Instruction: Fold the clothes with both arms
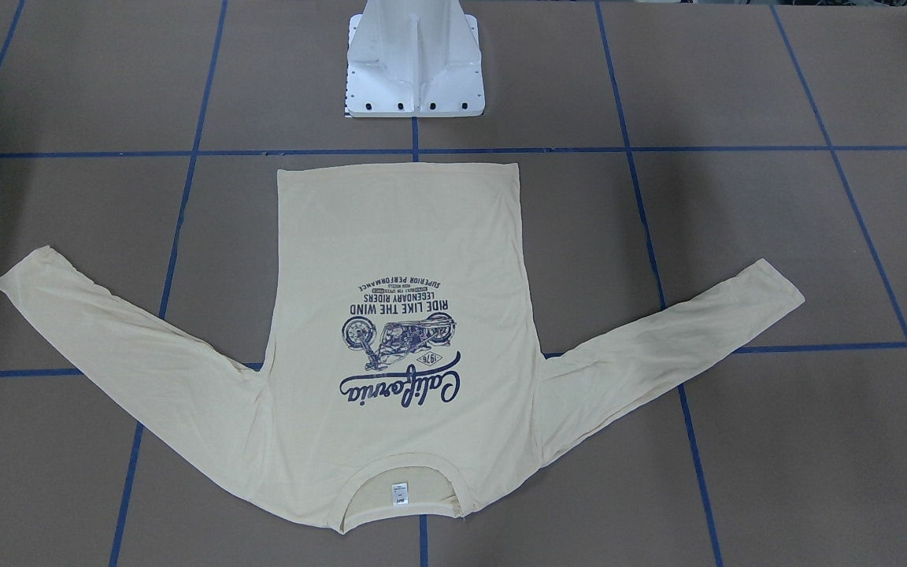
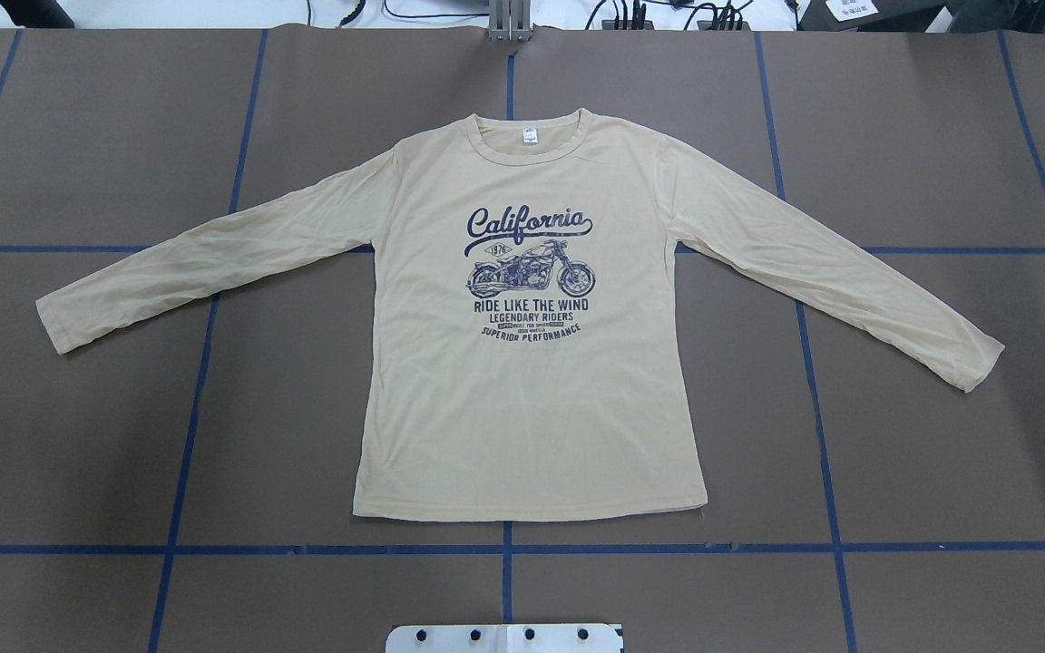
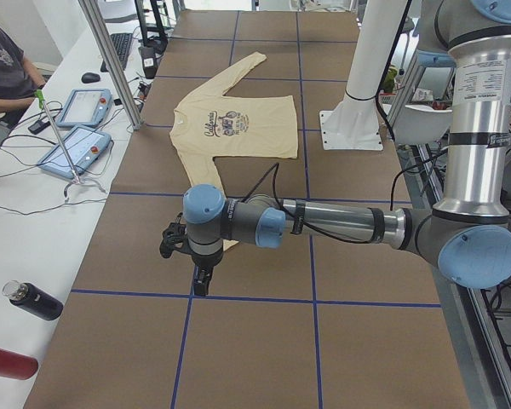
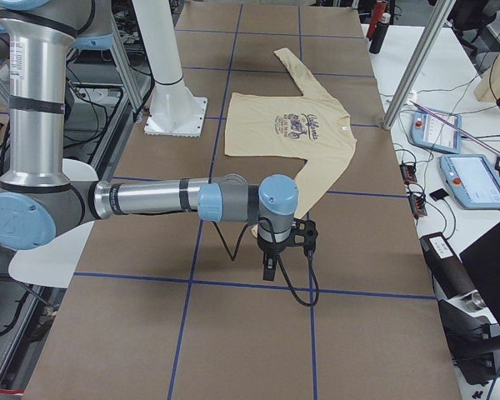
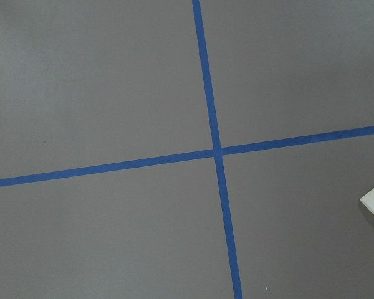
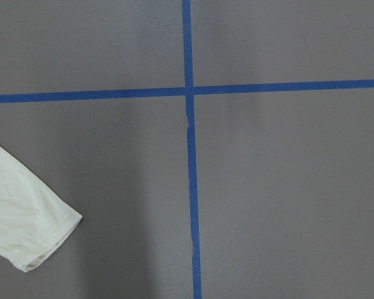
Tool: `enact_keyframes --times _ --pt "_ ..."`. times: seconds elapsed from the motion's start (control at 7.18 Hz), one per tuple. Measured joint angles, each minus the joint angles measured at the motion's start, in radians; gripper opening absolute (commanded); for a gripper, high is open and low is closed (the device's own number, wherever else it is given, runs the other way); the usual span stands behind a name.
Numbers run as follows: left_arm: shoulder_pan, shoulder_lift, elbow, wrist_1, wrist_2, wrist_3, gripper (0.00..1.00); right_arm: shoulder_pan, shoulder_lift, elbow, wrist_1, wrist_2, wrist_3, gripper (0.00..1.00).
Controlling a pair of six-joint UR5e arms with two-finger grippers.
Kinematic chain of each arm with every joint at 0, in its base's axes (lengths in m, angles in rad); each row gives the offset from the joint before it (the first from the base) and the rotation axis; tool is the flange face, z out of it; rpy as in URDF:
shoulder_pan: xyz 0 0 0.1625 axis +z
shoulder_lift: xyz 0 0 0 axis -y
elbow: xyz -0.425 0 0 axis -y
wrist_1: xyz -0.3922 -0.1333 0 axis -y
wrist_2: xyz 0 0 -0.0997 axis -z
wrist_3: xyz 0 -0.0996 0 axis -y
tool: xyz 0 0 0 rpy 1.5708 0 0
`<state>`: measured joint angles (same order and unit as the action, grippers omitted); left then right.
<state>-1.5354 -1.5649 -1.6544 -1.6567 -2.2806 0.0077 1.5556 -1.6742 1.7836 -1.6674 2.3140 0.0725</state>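
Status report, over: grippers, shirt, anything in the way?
Left gripper, right gripper hover off opposite ends of shirt; open or shut unclear. Shirt flat, print up, unfolded. Nothing on it.

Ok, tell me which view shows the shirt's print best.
Overhead exterior: the print on the shirt reads upright, large and sharp. Front-facing shows it upside down; both side views show it small and far; the wrist views show no print.

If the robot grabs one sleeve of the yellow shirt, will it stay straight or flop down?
Probably flop. The shirt lies flat on the table with small wrinkles in its sleeve, so the cloth looks thin and soft. It is likely light, and a push would probably bunch it up rather than slide it whole.
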Motion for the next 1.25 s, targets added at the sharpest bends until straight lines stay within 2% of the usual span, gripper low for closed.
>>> enact_keyframes --times 0.56,0.84,1.25 --pt "0.0 0.0 -0.011 -0.002 -0.001 0.001 0.99 -0.001 0.005 -0.001 0.001 0.013 0.009 1.0" --pt "0.001 -0.009 -0.066 -0.004 0.0 0.0 0.99 -0.008 0.014 0.007 0.032 0.038 0.012 1.0" --pt "0.006 -0.019 -0.123 -0.022 -0.072 -0.004 0.99 -0.103 0.042 0.009 0.091 0.055 0.023 1.0"
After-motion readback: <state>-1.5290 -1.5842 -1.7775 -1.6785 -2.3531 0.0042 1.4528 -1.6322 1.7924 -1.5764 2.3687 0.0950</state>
